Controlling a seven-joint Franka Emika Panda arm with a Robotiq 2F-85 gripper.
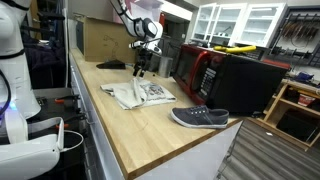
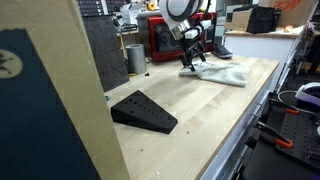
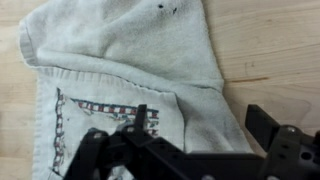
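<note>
My pincer hung just over the white cloth. It was spread wide and held nothing. The cloth lay crumpled on the wooden table, near the red microwave and close to the gray shoe. I thought the cloth would be soft, light and floppy. It did not look slippery or easy to break, but it would sag when lifted. The best spot to pinch seemed to be a raised fold by the dark printed patch, or a loose edge.
</note>
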